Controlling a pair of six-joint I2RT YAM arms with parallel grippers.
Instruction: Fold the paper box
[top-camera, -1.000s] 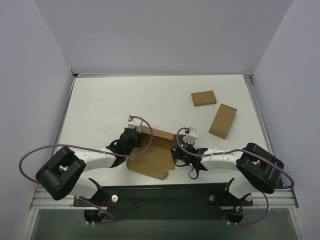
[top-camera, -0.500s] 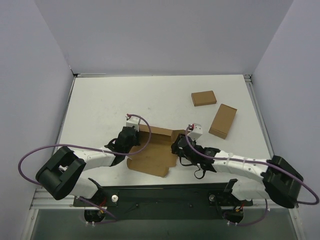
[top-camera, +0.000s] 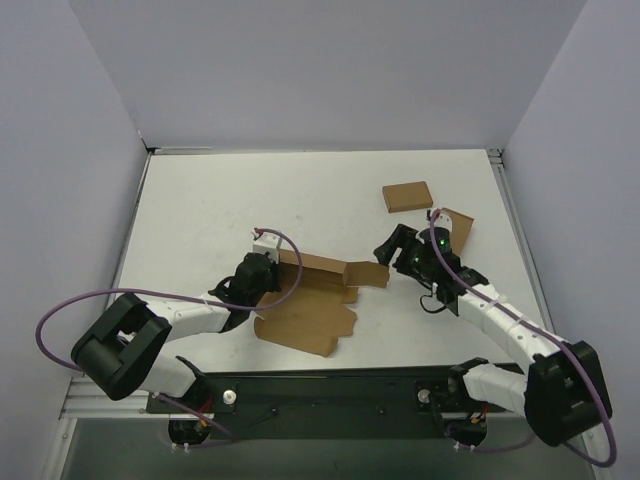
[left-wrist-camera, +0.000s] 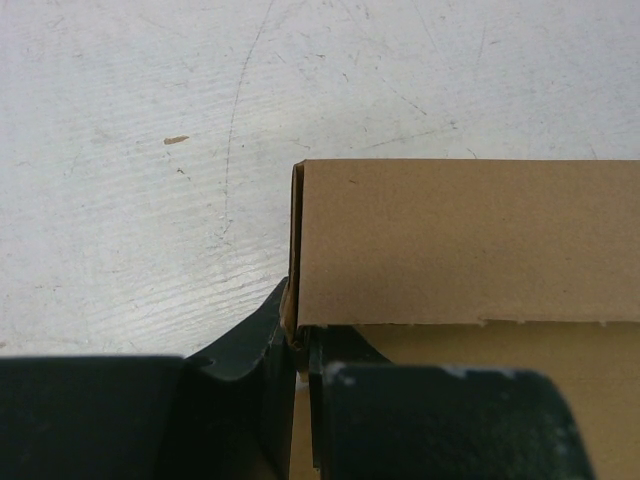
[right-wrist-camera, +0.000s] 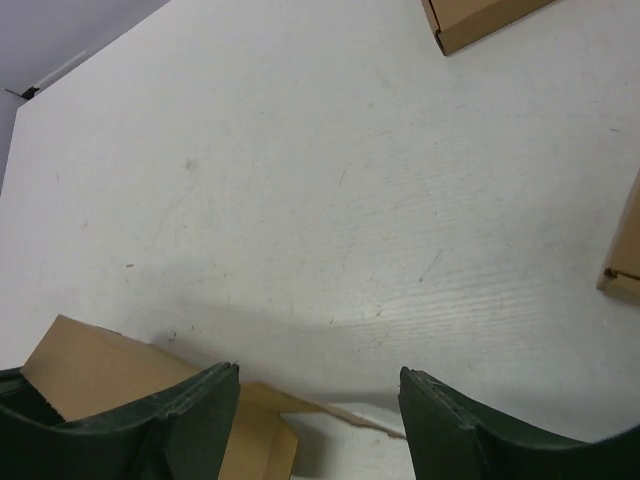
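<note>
Box (top-camera: 305, 310) sits at the near edge of the table (top-camera: 250, 200), about centre, partly folded with its back wall raised. Left gripper (top-camera: 262, 270) is pinching the left end of that wall, and the wrist view shows the cardboard edge caught tight between the two fingers. Right gripper (top-camera: 393, 243) hangs just off the box's right end flap, jaws spread wide. The flap lies beside one finger, outside the gap, with bare table between the tips.

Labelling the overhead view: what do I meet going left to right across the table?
From the left: left gripper → paper box → right gripper → small brown box beside the right arm. The other small box, farther back, overlaps the right gripper's span, so it is left out.
</note>
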